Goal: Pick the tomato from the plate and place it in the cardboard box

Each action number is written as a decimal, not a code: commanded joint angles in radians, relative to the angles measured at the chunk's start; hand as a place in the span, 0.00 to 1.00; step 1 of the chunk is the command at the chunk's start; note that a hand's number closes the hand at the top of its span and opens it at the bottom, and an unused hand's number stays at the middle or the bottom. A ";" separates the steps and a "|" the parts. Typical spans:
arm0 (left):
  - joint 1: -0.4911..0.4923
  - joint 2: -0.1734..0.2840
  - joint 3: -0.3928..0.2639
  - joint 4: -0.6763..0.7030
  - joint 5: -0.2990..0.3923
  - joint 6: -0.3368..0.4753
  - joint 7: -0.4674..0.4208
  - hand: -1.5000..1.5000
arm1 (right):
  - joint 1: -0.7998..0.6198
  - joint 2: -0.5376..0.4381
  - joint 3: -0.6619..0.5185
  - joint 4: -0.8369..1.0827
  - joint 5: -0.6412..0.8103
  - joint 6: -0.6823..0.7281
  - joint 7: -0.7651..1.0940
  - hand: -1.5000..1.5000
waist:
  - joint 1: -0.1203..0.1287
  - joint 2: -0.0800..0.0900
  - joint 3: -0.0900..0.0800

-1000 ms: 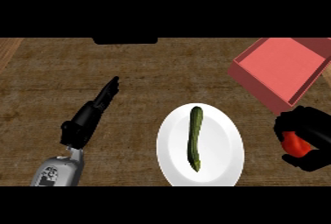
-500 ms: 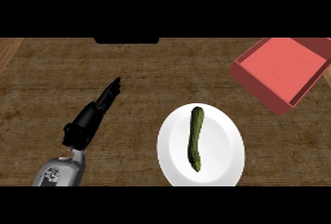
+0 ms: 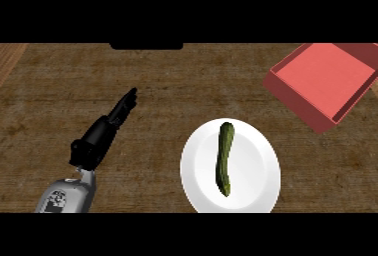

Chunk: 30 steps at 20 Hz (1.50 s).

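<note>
Head view looks steeply down on a brown wood-grain counter (image 3: 184, 85). Only the robot's left hand (image 3: 103, 135) shows — a black hand on a grey forearm (image 3: 68, 196) that comes in from the lower left. Its fingers are stretched out straight, pointing up and to the right across the wood, and they hold nothing; the hand lies well apart from everything else on the counter. The right hand appears nowhere.

Low and right of centre sits a round white plate (image 3: 255, 170), its lower rim cut by the edge of the view. On it lies a long, slightly curved dark green vegetable (image 3: 224, 157), set lengthwise from the plate's upper part toward its lower middle — it looks like a cucumber. No tomato can be seen on the plate or anywhere else on the counter.

At the upper right stands a red, open-topped rectangular box (image 3: 325, 77), turned at an angle and partly cut off by the right edge. Its inside is bare.
</note>
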 commanded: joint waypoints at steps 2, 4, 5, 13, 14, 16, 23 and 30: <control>-0.011 -0.012 -0.017 0.003 -0.018 0.007 0.015 0.50 | -0.040 -0.092 -0.009 0.100 -0.104 0.266 -0.161 1.00 | 0.012 0.002 -0.001; -0.062 -0.007 0.004 0.040 -0.003 -0.006 0.024 0.50 | -0.069 -0.086 0.002 0.141 -0.125 0.255 -0.144 1.00 | 0.019 0.007 0.000; -0.035 -0.029 -0.028 0.023 -0.020 0.005 0.006 0.50 | -0.108 -0.102 0.009 0.159 -0.131 0.261 -0.105 1.00 | 0.033 0.007 0.000; -0.010 -0.040 -0.035 0.030 -0.011 -0.006 -0.023 0.50 | -0.292 -0.088 0.110 0.217 -0.145 0.292 0.034 1.00 | 0.054 0.010 -0.001; -0.077 -0.031 -0.023 0.051 -0.009 -0.018 0.014 0.50 | -0.337 -0.051 0.147 0.190 -0.131 0.265 0.079 1.00 | 0.065 0.015 -0.001; -0.014 -0.035 -0.045 0.000 -0.024 -0.007 0.020 0.50 | -0.377 -0.042 0.170 0.214 -0.122 0.273 0.097 1.00 | 0.066 0.011 -0.001; -0.047 -0.022 -0.024 0.047 -0.029 -0.018 -0.021 0.50 | -0.609 0.040 0.248 0.327 -0.064 0.271 0.214 1.00 | 0.059 0.012 -0.002; -0.080 -0.052 -0.034 0.035 -0.027 -0.013 0.027 0.50 | -0.783 0.167 0.335 0.474 0.117 0.119 0.200 1.00 | 0.062 0.014 -0.001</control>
